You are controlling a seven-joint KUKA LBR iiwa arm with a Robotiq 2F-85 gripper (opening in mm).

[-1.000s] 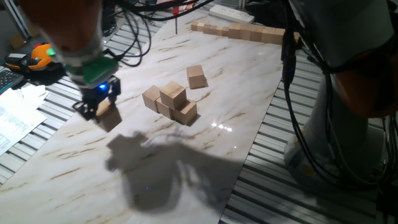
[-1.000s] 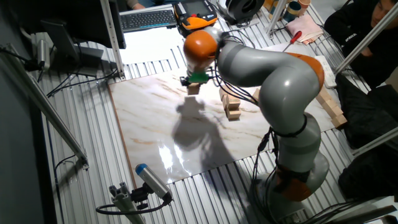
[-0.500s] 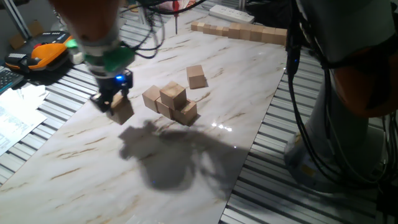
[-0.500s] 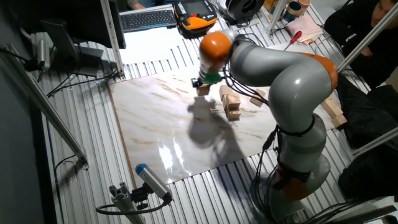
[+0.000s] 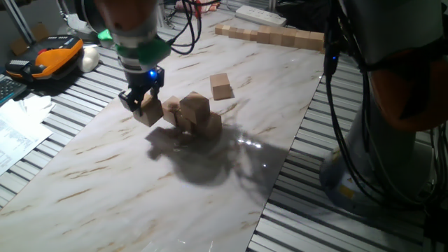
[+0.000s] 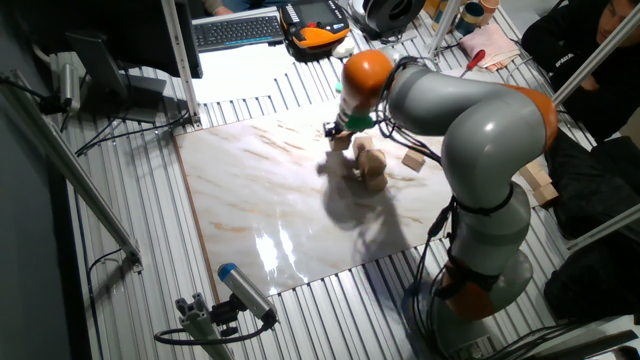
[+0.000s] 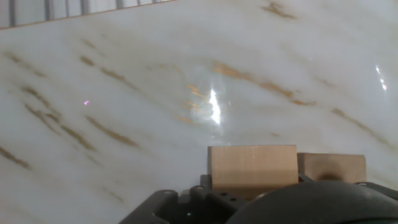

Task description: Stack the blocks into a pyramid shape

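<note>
Over the last second the arm (image 6: 450, 110) has swung right across the marble table (image 5: 105, 189) in the one fixed view, carrying its block from well left of the pile to just beside it. The gripper (image 5: 143, 100) is clenched on that carried block (image 5: 148, 112), which hangs above the table, close to the pile's left edge; whether they touch cannot be told.

The pile (image 5: 192, 115) looks like a low row of cubes with one cube on top, so the pyramid seems about half built. A loose block (image 5: 221, 87) lies alone on the far side of the pile, still to be fetched, and the held one is not yet placed. The long joined row (image 5: 269, 35) sits at the far edge of the table, apart from all this.

The hand view shows the held block's face squarely and, just right of it, another tan block (image 7: 329, 168), which is partly hidden there behind the gripper. The other fixed view shows the whole arm bending over the pile but blurs the cubes.
</note>
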